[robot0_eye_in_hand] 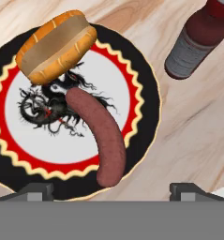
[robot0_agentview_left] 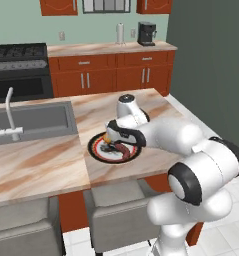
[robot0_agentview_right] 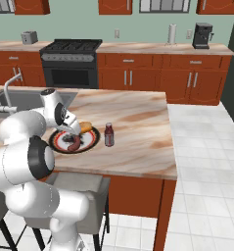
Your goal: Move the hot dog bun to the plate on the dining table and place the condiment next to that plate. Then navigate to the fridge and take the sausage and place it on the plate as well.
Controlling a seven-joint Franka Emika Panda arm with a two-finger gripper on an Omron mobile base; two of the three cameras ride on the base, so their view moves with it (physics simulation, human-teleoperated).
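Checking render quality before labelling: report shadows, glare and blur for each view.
Hand view: sharp, no glare; the sausage and hot dog bun cast faint shadows on the plate.
Left base view: even light, soft detail; the arm hides much of the plate.
Right base view: clear; a faint shadow beside the condiment.

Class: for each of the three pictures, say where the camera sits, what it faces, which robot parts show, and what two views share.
Left base view: behind the arm's left, facing the dining table; arm lower right.
Right base view: behind its right, same table; arm lower left.
Hand view: on the hand, looking down at the plate; open tool tips at bottom.
Shared: plate, sausage, hot dog bun; right base and hand views share the condiment.
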